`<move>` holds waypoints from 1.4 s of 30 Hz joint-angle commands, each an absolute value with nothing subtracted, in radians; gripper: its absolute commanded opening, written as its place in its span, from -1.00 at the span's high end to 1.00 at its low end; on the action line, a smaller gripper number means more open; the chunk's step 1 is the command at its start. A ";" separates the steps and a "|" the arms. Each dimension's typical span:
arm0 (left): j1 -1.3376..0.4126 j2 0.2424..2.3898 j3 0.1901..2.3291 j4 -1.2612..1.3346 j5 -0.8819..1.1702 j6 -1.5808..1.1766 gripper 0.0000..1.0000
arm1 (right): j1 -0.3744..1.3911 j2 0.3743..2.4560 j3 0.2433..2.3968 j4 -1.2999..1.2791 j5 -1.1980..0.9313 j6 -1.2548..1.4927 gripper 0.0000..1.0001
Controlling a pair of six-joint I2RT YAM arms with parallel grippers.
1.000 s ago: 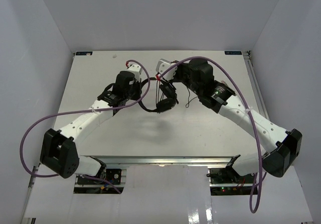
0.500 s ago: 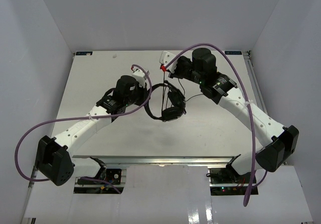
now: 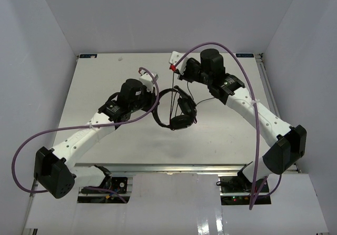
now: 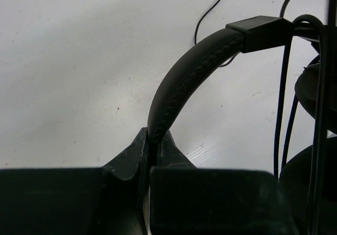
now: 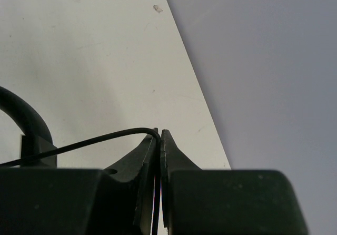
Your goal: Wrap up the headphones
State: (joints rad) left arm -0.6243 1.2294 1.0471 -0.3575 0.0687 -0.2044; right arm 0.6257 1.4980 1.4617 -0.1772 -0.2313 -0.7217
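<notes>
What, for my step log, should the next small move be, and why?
Probably the right gripper, shut on the cord, should swing it around the headband, which the left gripper clamps; part of the cord trails loose on the table.

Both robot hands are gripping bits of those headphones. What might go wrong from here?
The right hand pinches the thin cord only at its very tips, so a pull might slip it free. The left hand clamps just the narrow headband, with the earcups hanging beyond it; they may swing or twist it loose.
</notes>
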 commanded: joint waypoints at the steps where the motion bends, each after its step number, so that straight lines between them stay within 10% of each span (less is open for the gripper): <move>1: -0.636 1.155 1.120 -0.396 0.101 -0.188 1.00 | 0.553 1.458 1.413 -0.090 -0.264 -0.660 0.83; 13: -0.637 1.178 1.362 -0.474 0.110 -0.222 1.00 | 0.452 1.465 1.304 -0.033 -0.797 -0.388 0.62; 21: -0.637 1.243 1.602 -0.581 0.144 -0.279 1.00 | 0.454 1.564 1.207 0.527 -1.037 0.188 0.53; 42: -0.637 1.423 2.059 -0.769 -0.064 -0.284 1.00 | 0.559 1.658 1.017 0.787 -1.108 0.408 0.34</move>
